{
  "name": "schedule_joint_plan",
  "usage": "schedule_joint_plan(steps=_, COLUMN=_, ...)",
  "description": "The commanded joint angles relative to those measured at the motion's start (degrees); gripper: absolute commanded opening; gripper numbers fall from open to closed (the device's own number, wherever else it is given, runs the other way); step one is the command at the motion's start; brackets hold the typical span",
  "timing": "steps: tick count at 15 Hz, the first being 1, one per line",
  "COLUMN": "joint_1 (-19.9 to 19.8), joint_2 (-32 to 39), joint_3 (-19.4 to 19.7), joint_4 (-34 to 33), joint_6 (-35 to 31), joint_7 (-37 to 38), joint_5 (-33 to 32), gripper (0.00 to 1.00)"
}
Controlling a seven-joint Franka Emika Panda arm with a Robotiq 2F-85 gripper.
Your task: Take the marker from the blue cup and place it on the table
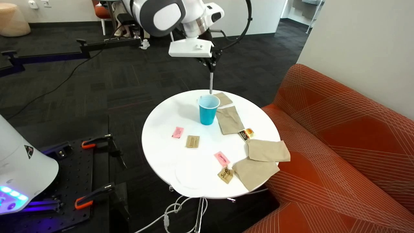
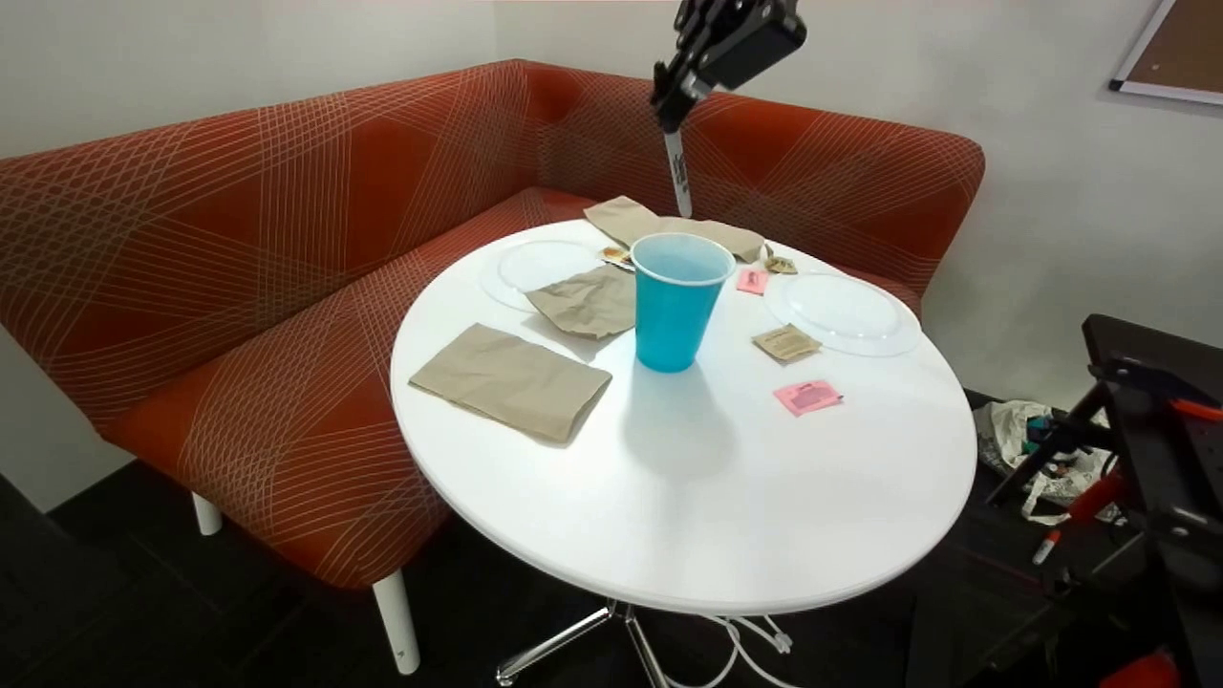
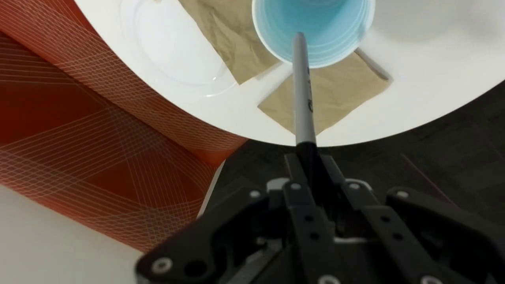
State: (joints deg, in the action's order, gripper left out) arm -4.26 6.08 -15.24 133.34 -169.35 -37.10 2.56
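Note:
The marker [image 3: 303, 94] has a slim light-grey body and a black end. My gripper [image 3: 308, 157] is shut on that black end. The marker hangs down from the gripper, nearly upright; it also shows in both exterior views [image 1: 211, 83] [image 2: 678, 174]. The teal-blue cup [image 1: 207, 113] stands upright on the round white table [image 1: 161, 145]. Its pale inside [image 3: 315, 23] shows in the wrist view, with the marker's free end across its opening. In both exterior views the marker's lower end is above the cup's rim and apart from it.
Brown napkins [image 2: 516, 380] lie beside the cup and at the table's edge. Pink packets [image 1: 178, 132], brown packets [image 1: 192, 141] and clear lids [image 2: 846, 313] lie flat on the table. The orange-red sofa [image 1: 339, 129] borders one side of the table.

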Motion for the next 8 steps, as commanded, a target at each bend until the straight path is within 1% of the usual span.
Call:
schedule_joint_plan(steps=1, joint_1=1.5, joint_2=-8.3, joint_3=-0.8, joint_4=5.3, joint_6=1.8, joint_7=4.1, joint_5=0.6, gripper=0.04)
schedule_joint_plan(steps=4, joint_1=3.3, joint_2=-12.1, joint_3=-2.8, joint_4=6.9, joint_6=6.7, joint_7=3.3, joint_5=5.5, gripper=0.04)
schedule_joint_plan(steps=7, joint_1=6.6, joint_2=-14.7, joint_3=-3.8, joint_4=7.3, joint_6=12.5, joint_7=-0.8, joint_5=14.0, gripper=0.04)
schedule_joint_plan(steps=8, joint_1=7.4, joint_2=-15.3, joint_3=-4.0, joint_4=7.2, joint_6=14.8, joint_7=-0.5, joint_5=15.5, gripper=0.04)
